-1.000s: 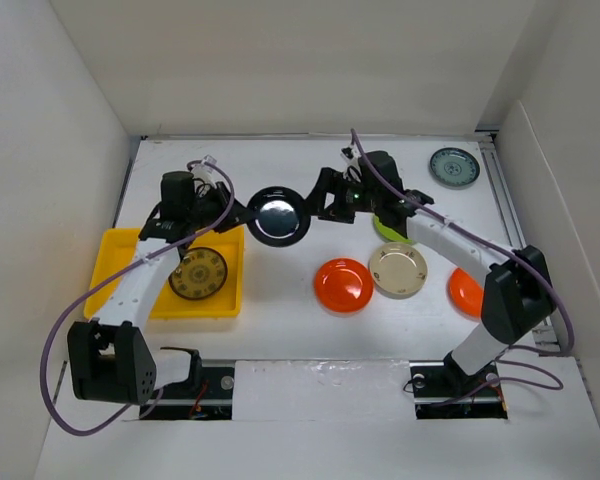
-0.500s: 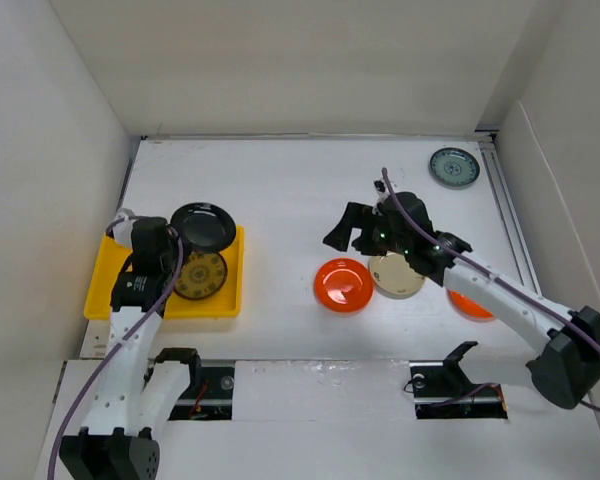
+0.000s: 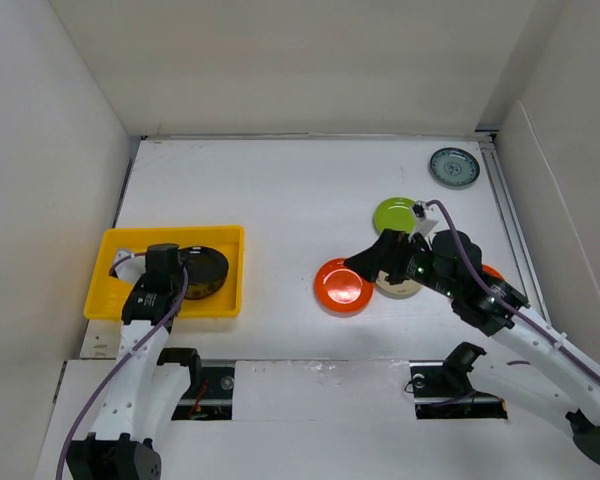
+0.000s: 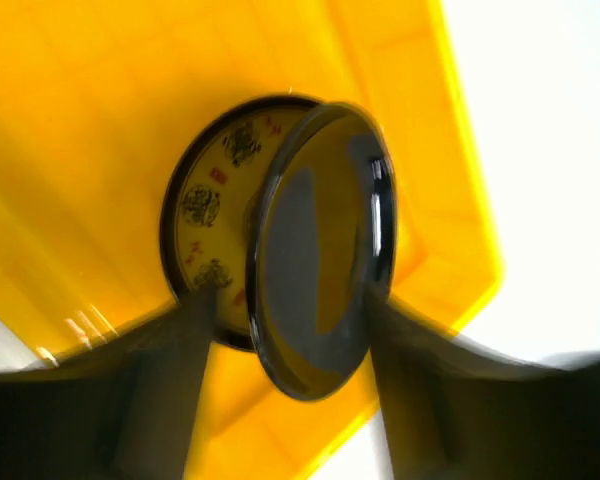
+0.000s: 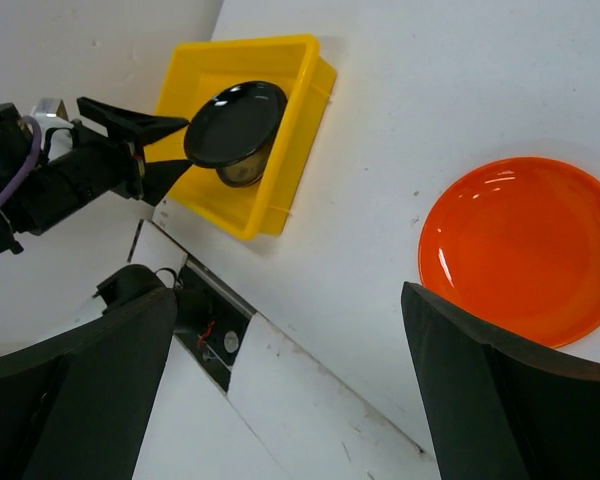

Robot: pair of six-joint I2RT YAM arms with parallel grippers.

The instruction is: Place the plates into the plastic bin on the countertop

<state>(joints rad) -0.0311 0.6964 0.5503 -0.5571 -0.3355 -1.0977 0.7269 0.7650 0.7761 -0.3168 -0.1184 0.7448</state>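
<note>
Left gripper (image 3: pixel 183 268) is over the yellow bin (image 3: pixel 105 250) with the black plate (image 4: pixel 320 250) tilted between its fingers, right above a brown-gold plate (image 4: pixel 205 205) already lying in there. The fingers are opening to let the black one go. I'd call this the drop-off. Right gripper (image 3: pixel 375 262) hangs spread wide and empty over an orange plate (image 5: pixel 525 250). Probably that one's next, and it'll need lowering onto the rim.
</note>
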